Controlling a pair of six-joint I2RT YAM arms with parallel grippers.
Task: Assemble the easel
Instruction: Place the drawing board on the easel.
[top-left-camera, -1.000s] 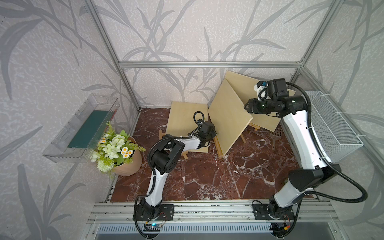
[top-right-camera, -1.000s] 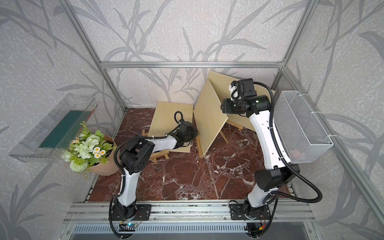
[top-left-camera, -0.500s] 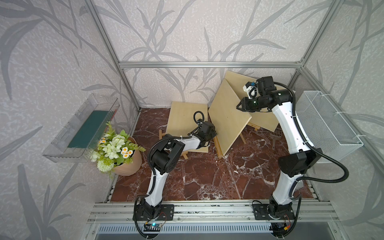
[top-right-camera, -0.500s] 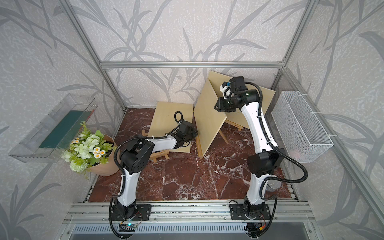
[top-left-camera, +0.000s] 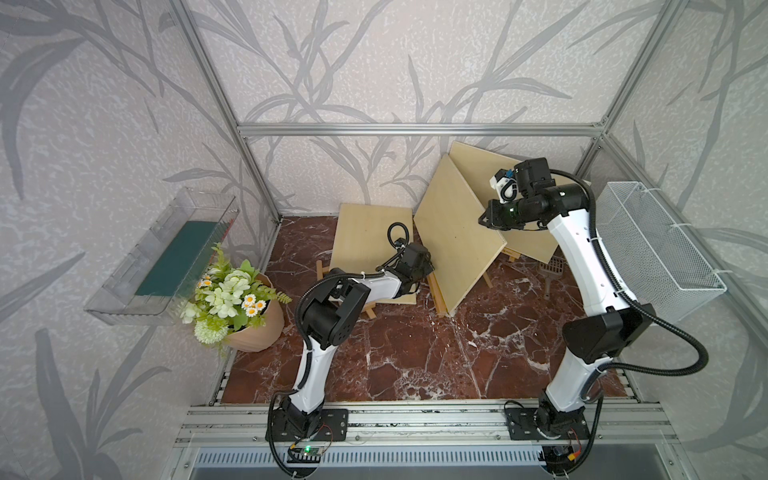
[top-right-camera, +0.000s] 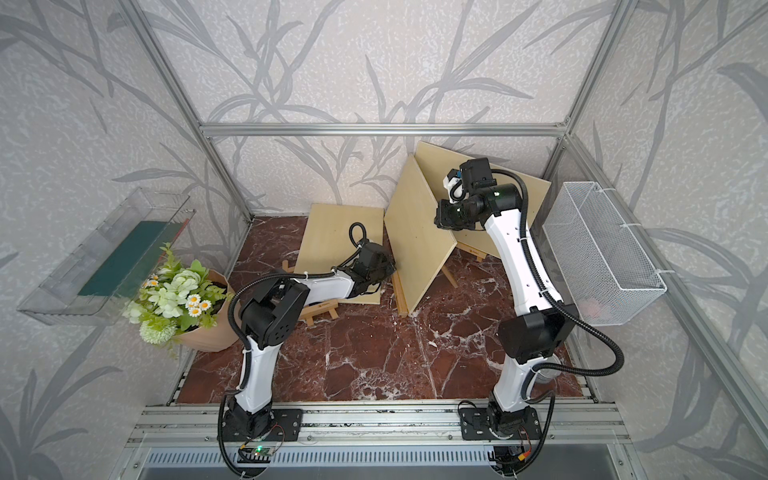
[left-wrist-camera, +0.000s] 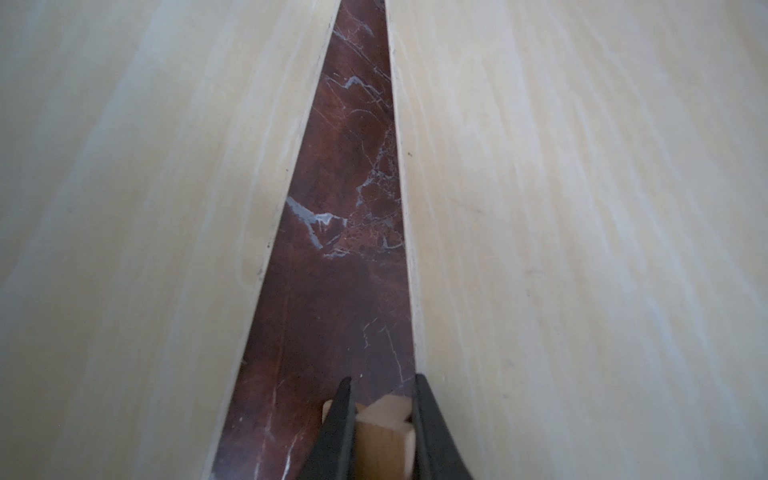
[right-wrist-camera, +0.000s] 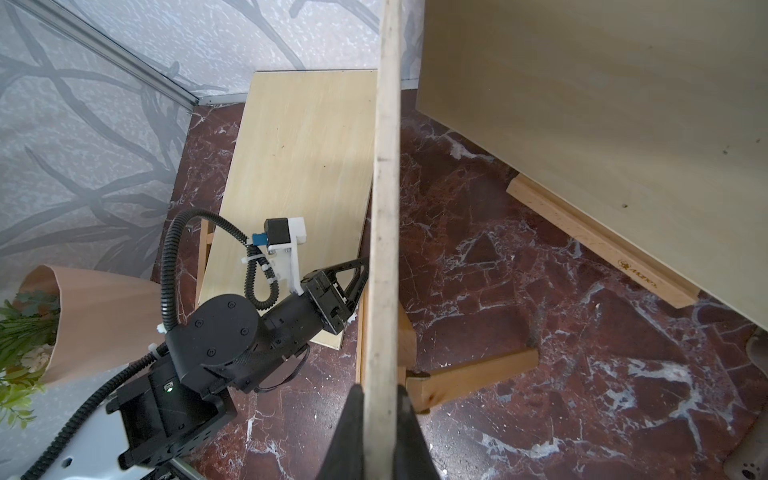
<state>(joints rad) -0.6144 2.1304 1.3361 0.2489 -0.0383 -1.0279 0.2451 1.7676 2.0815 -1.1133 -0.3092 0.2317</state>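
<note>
Three pale boards stand in a row leading away from the flower pot across the marble desk. Closest to the pot, the flat board lies at a low slant on an easel. Next out from the pot, the tilted board stands steeply on its lower edge, on a wooden easel frame whose legs rest on the desk. Farthest from the pot, the rear board leans on its own easel, with the wire basket beyond it.

The right tool reaches the tilted board from the side facing away from the pot and is closed on the board's top edge. In the right wrist view one dark finger lies on each face of that thin edge.

The left tool sits low in the gap between the flat board and the tilted board, on the tilted board's pot-ward side. Its jaws stand narrow, clamped on the end of a pale wooden easel strut, and a wedge of desk shows between the two boards ahead of it. Whether that strut belongs to the frame under the tilted board cannot be told for sure.
</note>
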